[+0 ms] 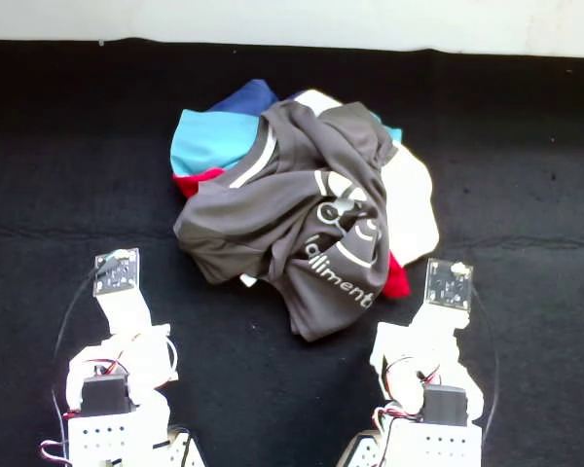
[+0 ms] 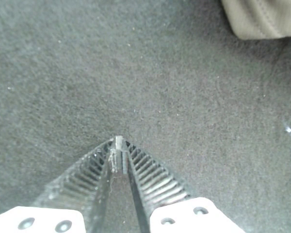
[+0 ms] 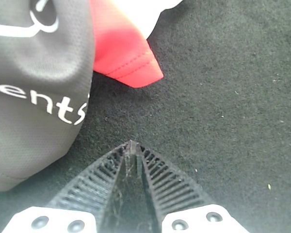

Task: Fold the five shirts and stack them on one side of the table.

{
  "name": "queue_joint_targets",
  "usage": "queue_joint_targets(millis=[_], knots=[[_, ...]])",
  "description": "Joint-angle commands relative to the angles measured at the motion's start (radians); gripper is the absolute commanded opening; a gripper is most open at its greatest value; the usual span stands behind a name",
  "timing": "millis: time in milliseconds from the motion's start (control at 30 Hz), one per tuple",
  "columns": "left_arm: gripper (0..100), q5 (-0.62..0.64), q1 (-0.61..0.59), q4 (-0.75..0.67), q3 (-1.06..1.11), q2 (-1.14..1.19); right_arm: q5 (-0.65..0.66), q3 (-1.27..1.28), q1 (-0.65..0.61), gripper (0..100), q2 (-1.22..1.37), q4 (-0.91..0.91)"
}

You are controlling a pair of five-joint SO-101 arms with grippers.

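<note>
A: How far are we getting?
B: I'm seeing nothing folded yet; the shirts (image 1: 302, 195) are lying heaped at upper centre, while my left gripper (image 2: 119, 143) and right gripper (image 3: 132, 144) are sitting clenched, empty, lower down

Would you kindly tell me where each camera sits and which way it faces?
High view: fixed above, facing down on table, shirt pile, both arms.
Left wrist view: on left arm, facing the table past the shut left hand.
Right wrist view: on right arm, facing the table past the shut right hand.
Shared: grey shirt, in all three.
</note>
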Motion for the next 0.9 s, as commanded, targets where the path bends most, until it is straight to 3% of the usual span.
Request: queue_joint_targets(millis=[0, 267, 567, 867], knots=[[1, -0.006, 0.01, 0.003, 0.008, 0.004, -0.006, 0.128, 0.012, 0.9, -0.001, 0.005], [1, -0.005, 0.019, 0.003, 0.008, 0.004, -0.006, 0.128, 0.012, 0.9, -0.001, 0.005], [1, -0.003, 0.193, 0.003, 0.008, 0.004, -0.006, 0.128, 0.012, 0.9, -0.001, 0.005], [1, -0.006, 0.202, 0.003, 0.008, 0.004, -0.006, 0.128, 0.012, 0.9, -0.001, 0.005]])
